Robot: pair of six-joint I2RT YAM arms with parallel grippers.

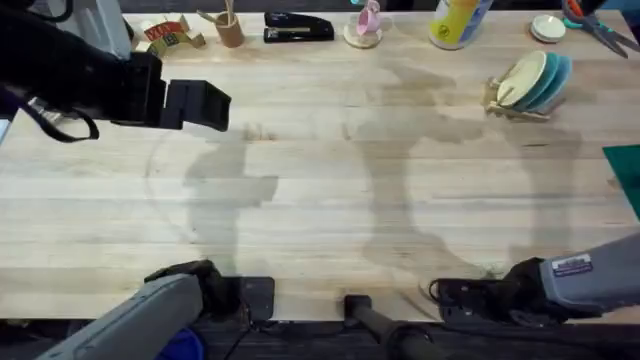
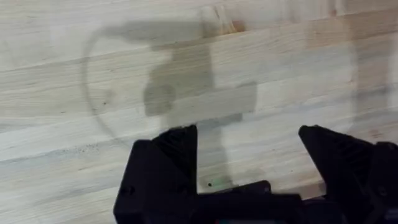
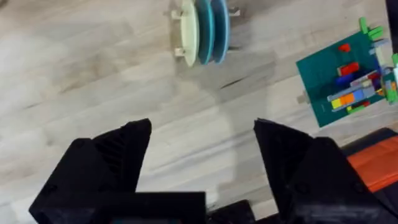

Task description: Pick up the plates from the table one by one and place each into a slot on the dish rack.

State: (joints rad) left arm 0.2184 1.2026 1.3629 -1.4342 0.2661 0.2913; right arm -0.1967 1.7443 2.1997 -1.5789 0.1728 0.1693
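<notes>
The dish rack (image 1: 500, 100) stands at the table's (image 1: 320, 200) far right. Three plates stand upright in its slots: a cream one (image 1: 522, 78) in front and two teal ones (image 1: 552, 80) behind it. The right wrist view shows the same row, the cream plate (image 3: 188, 31) beside the teal plates (image 3: 211, 28). My right gripper (image 3: 202, 149) is open and holds nothing; it hovers high near the front edge, well short of the rack. My left gripper (image 2: 249, 149) is open over bare wood, and in the overhead view this left gripper (image 1: 212, 105) hovers high at the left.
A green baseplate with coloured bricks (image 3: 339, 81) lies right of the rack, near the table's edge (image 1: 625, 165). Along the back edge stand a black stapler (image 1: 298, 27), a yellow bottle (image 1: 455, 22), a cup (image 1: 230, 28) and scissors (image 1: 600, 25).
</notes>
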